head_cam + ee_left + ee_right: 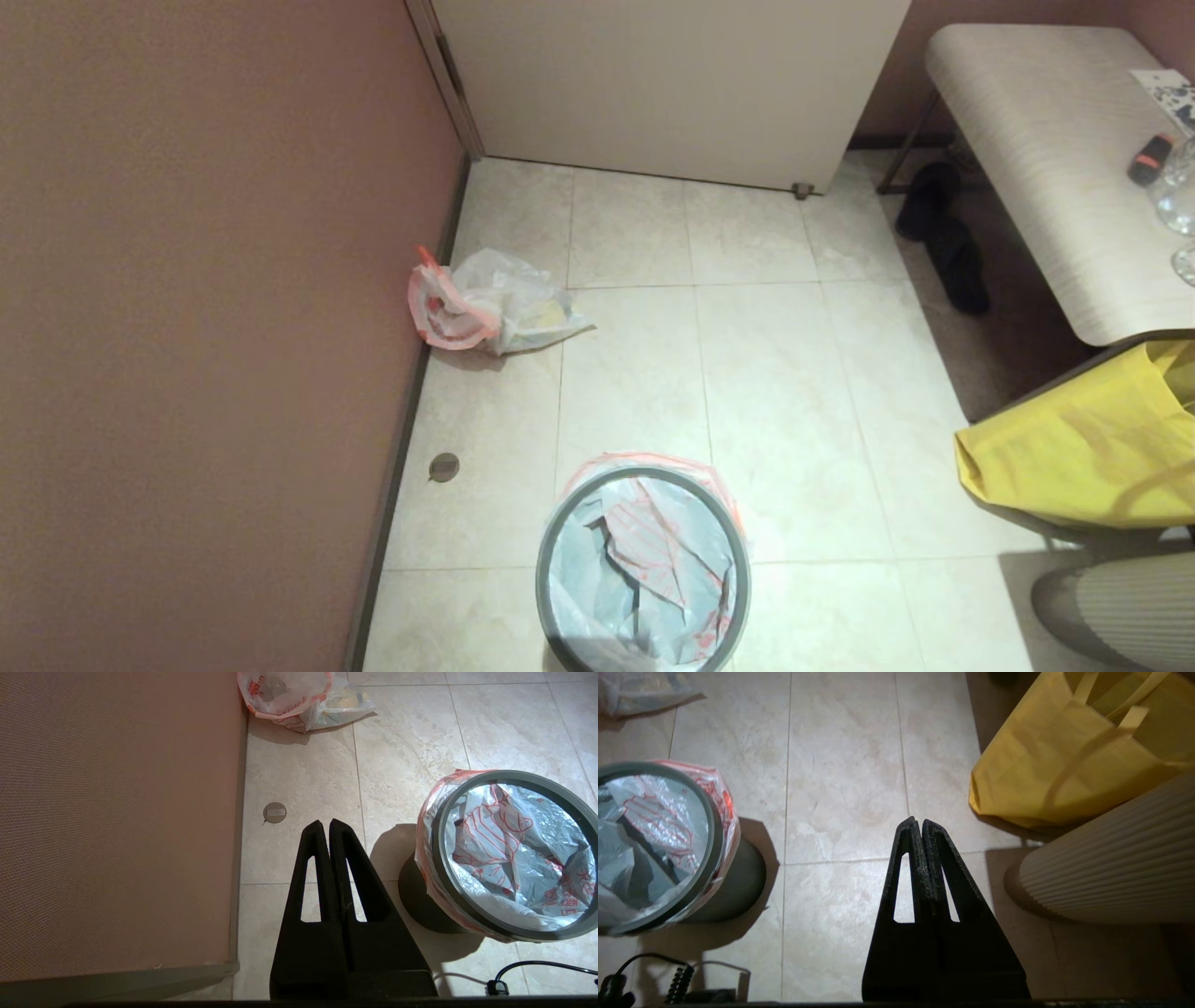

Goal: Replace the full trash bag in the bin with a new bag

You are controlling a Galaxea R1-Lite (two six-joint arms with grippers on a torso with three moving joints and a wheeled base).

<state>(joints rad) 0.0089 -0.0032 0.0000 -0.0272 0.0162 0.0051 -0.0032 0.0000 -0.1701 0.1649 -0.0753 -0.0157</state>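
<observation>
The black bin [642,569] stands on the tiled floor near me, its grey ring [514,851] clamping the new bag [653,560], which lines it with red print showing and pink edges folded over the outside. The full trash bag [485,303] lies lumpy on the floor by the left wall, a yellowish wrapper showing through; it also shows in the left wrist view [299,697]. My left gripper [325,822] hangs shut and empty over the floor, left of the bin. My right gripper [921,820] hangs shut and empty, right of the bin [658,849]. Neither arm shows in the head view.
A brown wall [205,327] runs along the left; a white door [672,84] closes the far end. A bench-like table [1055,159] stands at right with dark shoes [943,233] under it. A big yellow bag [1083,448] and a ribbed white stand [1111,868] sit right. A floor drain cap [443,466] lies by the wall.
</observation>
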